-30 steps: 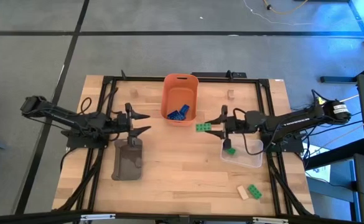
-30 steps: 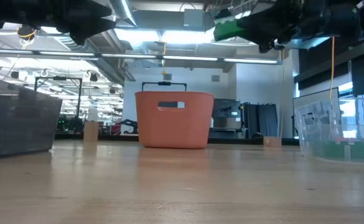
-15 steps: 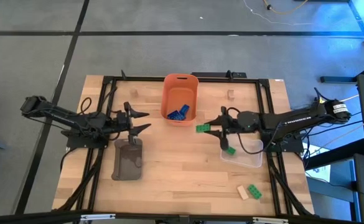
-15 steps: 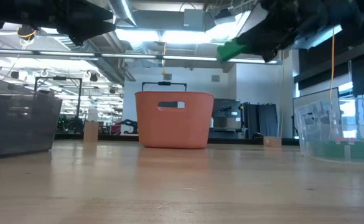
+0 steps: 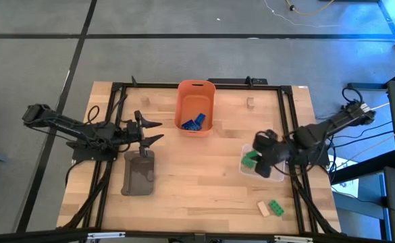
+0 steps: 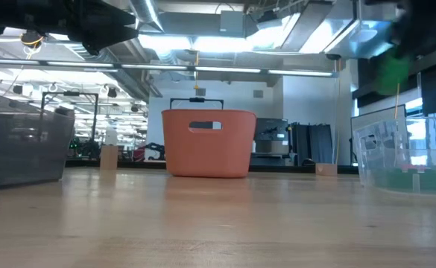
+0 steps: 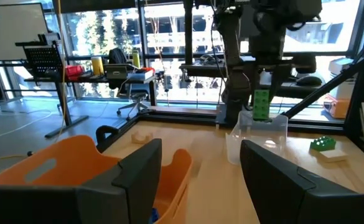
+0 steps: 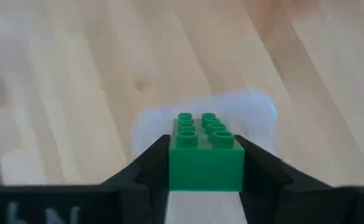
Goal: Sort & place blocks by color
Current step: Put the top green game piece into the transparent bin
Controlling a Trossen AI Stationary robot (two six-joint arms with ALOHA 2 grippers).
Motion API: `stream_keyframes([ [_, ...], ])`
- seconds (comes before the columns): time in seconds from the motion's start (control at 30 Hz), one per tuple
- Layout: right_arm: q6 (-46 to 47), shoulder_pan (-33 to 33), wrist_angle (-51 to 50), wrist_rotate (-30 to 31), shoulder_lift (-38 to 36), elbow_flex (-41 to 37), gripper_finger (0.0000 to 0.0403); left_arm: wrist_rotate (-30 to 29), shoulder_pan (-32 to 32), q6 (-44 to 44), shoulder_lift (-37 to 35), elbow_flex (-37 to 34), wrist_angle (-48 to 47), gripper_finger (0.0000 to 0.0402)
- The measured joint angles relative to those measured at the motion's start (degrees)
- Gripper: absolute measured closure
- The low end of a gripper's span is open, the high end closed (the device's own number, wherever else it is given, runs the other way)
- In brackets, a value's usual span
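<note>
Gripping green block between clenched fingers, right gripper hovering above clear bin at table's right side. Left gripper waiting with fingers spread, above grey tray. Blue blocks lying in orange bin. Green and tan blocks sitting loose near front edge.

This was a robotics lab or open workshop hall. A pale wooden desk in a black metal frame stood on grey carpet tiles marked with dark lines. Behind it ran exposed ceiling ducts with long strip lights, tall glass window walls, a whiteboard, a wheeled office chair and cluttered work tables.
</note>
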Motion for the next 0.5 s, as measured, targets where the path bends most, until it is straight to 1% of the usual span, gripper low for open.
stream_keyframes([
  [0.07, 7.2, 2.5, -4.6, 0.0, 0.0, -0.5, 0.0264, 0.0, 0.0, 0.0, 0.0, 0.0, 0.0, 0.0191],
  [0.17, 14.4, 5.5, -7.4, -2.0, 0.0, -3.0, 0.0264, 0.0, 0.0, 0.0, 0.0, 0.0, 0.0, 0.0191],
  [0.3, 20.9, 8.5, -7.1, -5.8, 0.0, -6.8, 0.0264, 0.0, 0.0, -0.1, 0.0, 0.0, 0.0, 0.0191],
  [0.5, 26.8, 10.7, -6.3, -10.0, 0.0, -11.8, 0.0264, 0.0, 0.0, -0.1, 0.0, 0.0, 0.0, 0.0191],
])
